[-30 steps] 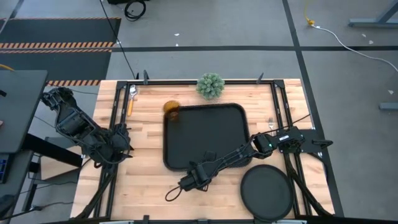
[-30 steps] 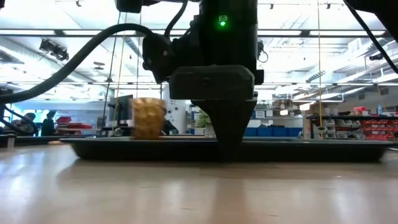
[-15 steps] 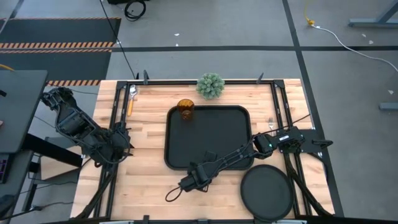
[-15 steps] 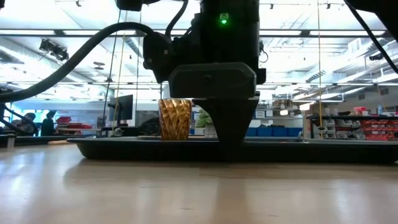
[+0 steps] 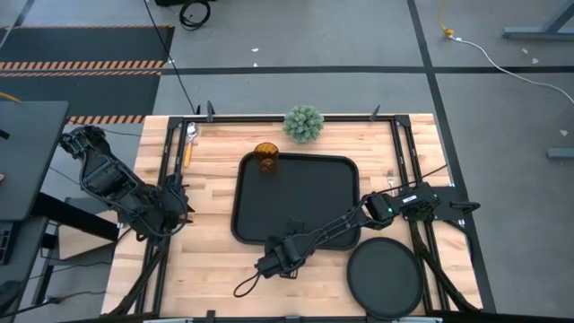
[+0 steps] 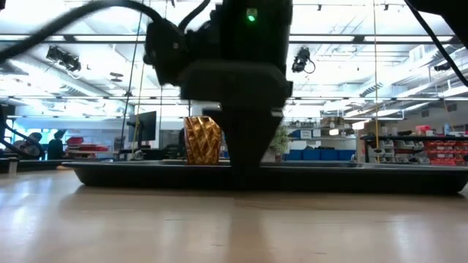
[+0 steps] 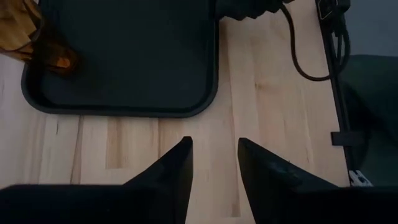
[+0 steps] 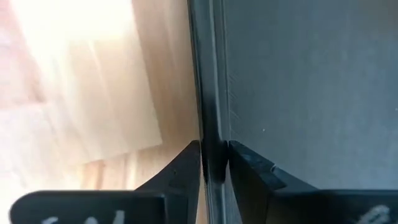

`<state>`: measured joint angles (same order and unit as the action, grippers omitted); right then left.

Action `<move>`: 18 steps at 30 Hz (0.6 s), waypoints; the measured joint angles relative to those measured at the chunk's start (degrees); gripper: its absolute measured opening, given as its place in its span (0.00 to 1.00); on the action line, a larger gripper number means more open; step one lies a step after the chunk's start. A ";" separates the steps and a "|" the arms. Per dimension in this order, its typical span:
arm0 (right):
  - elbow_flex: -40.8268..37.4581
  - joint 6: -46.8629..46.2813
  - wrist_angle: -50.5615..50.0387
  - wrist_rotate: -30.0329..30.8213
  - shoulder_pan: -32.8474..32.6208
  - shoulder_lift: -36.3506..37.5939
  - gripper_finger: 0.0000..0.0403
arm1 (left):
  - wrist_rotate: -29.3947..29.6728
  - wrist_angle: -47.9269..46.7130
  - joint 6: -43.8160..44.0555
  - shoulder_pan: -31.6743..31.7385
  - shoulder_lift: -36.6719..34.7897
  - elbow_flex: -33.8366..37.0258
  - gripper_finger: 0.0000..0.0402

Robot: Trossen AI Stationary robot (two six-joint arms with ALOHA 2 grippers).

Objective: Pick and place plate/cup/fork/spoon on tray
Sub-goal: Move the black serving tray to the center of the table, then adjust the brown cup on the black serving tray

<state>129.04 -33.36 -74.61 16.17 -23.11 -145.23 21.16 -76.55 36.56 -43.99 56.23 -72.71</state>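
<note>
The right gripper (image 5: pixel 289 248) meets the large black rectangular tray (image 5: pixel 309 193)'s near rim; an amber plastic cup (image 5: pixel 266 157) sits in its far corner.

The desk (image 5: pixel 206 193) is pale, smooth wood with lines in it. The tray (image 5: pixel 296 193) looks like dull black plastic. The cup (image 6: pixel 202 140) is see-through bumpy amber plastic.

Overhead camera looks straight down, taking in the whole table (image 5: pixel 206 197) and the tray (image 5: pixel 296 193). Low camera sits at tabletop level, facing the tray's near rim edge-on, room behind. Left wrist camera looks across the tray from well off; right wrist camera is pressed close against its rim.
</note>
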 joint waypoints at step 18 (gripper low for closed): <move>5.11 3.28 -13.86 26.56 5.87 4.35 0.38 | 10.17 -9.17 3.87 0.06 0.00 0.00 0.33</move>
<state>134.15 -30.08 -88.47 42.73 -17.25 -140.88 31.33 -85.73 40.43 -43.92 56.23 -72.71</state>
